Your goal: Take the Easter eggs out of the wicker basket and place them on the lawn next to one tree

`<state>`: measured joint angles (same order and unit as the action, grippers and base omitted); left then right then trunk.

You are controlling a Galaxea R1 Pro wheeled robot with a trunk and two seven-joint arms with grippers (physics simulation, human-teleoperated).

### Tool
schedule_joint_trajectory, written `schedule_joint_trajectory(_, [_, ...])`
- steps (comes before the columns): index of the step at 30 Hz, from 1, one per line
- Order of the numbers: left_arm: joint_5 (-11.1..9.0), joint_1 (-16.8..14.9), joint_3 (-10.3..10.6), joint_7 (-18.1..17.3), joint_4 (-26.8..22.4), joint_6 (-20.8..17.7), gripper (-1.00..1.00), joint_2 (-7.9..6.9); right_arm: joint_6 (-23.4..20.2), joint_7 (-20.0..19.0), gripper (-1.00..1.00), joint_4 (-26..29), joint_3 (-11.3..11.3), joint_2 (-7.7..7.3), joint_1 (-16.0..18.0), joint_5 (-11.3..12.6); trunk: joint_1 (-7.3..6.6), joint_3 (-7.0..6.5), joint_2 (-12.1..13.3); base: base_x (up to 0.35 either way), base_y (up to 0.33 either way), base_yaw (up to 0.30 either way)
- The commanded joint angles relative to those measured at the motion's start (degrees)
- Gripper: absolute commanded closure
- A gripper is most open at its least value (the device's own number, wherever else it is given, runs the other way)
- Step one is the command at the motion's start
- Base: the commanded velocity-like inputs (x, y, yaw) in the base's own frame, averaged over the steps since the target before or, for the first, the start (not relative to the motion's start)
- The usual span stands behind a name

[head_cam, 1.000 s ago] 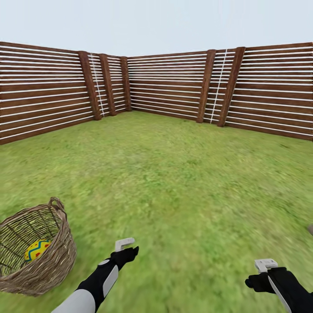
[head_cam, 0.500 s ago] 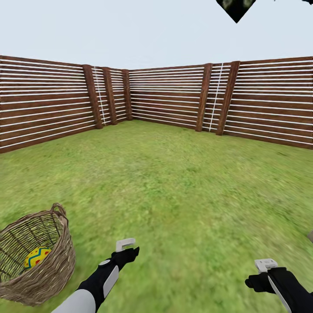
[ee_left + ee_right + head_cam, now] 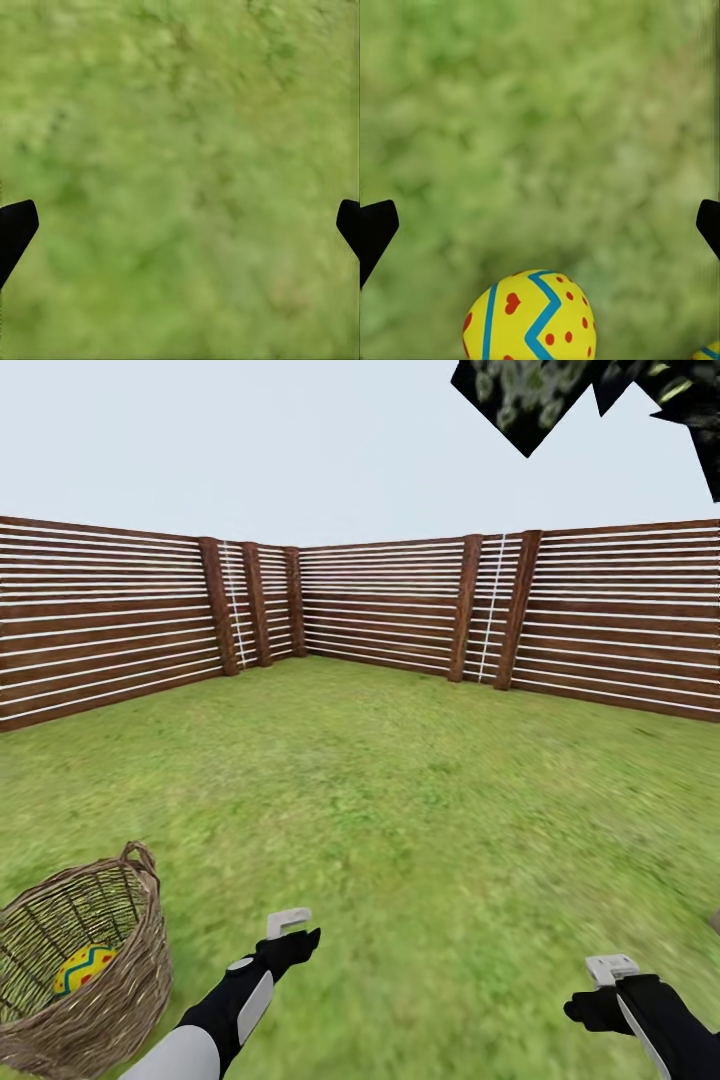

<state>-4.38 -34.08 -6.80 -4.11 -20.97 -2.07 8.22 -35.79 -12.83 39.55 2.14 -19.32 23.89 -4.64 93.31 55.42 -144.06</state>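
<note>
The wicker basket (image 3: 130, 980) stands on the lawn (image 3: 400, 810) at the lower left of the head view, with one yellow Easter egg (image 3: 83, 968) showing inside it. My left gripper (image 3: 290, 945) hangs just right of the basket, open over bare grass, its fingertips (image 3: 15, 229) wide apart. My right gripper (image 3: 595, 1005) is low at the right and open. Its wrist view looks down on a painted egg (image 3: 531, 319) lying on the grass, and the edge of a second egg (image 3: 706, 351) beside it. Dark leaf patches of a tree (image 3: 525, 395) hang at the top right.
A brown slatted wooden fence (image 3: 380, 605) closes the lawn on the far and left sides. A small grey-brown shape (image 3: 714, 920) touches the right edge of the head view. Open grass stretches ahead between the arms and the fence.
The head view has tilted upward: fence and basket sit lower in the picture and more of the tree's crown has come into view. Both arms hold the same pose.
</note>
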Motion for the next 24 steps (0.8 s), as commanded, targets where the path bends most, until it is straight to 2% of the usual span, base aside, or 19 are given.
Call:
schedule_joint_trajectory(1, [-0.5, 0.0, -0.4, -0.4, 0.0, -0.2, -1.0, 0.04, -0.3, -0.4, -1.0, 0.1, 0.2, 0.01, 0.0, -0.5, -0.03, -0.17, 0.0, 0.0, 0.0, 0.0])
schedule_joint_trajectory(20, [-0.5, 0.0, -0.4, -0.4, -0.1, -0.1, -1.0, 0.04, -0.2, -0.5, -1.0, 0.1, 0.3, 0.01, 0.0, -0.5, -0.52, -4.38, 0.2, 0.0, 0.0, 0.0])
schedule_joint_trajectory(24, [-0.5, 0.0, -0.4, -0.4, -0.1, -0.1, -1.0, 0.04, 1.9, -0.6, -1.0, 0.1, 0.4, -0.01, 0.0, -0.1, -0.63, -5.27, 0.3, 0.0, 0.0, 0.0])
